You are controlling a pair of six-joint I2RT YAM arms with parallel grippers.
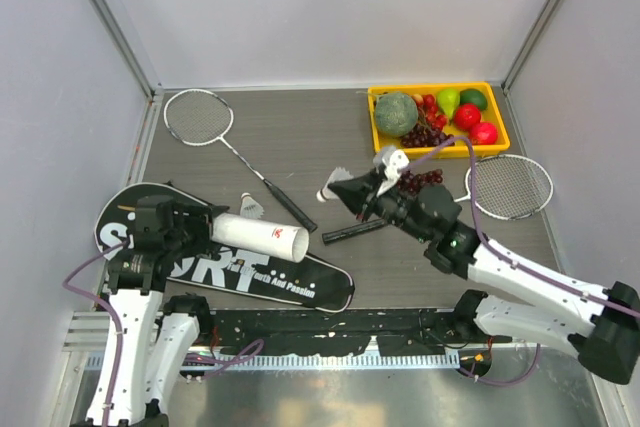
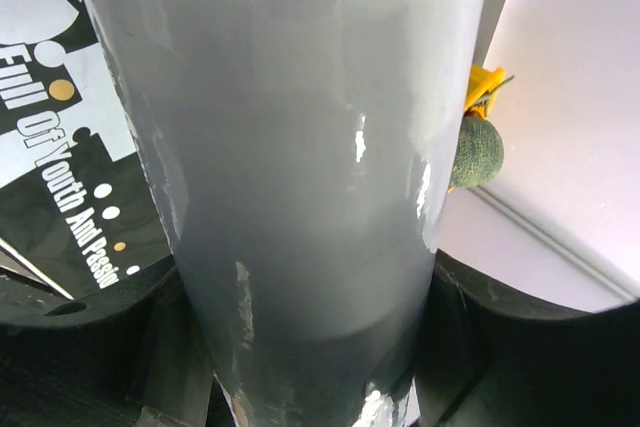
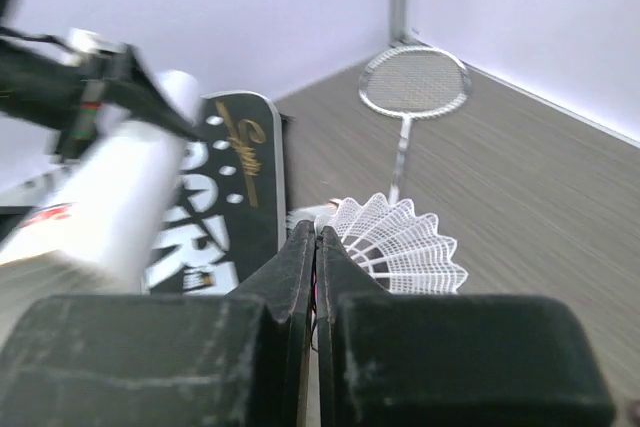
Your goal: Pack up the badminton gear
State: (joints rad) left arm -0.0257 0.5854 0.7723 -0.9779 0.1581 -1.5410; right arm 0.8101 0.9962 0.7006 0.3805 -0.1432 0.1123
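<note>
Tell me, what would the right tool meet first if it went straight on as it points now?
Most likely the wall ahead; the white shuttlecock is already held in the shut tips of the right tool.

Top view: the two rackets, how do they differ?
Left racket lies fully exposed, head toward the far-left corner; right racket has its shaft hidden under the right arm. Left racket's handle ends by the white tube; right racket's head sits by the yellow tray. Both: silver heads, black handles.

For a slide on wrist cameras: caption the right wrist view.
Right gripper shut, white shuttlecock held in its tips; racket, bag and tube beyond.
</note>
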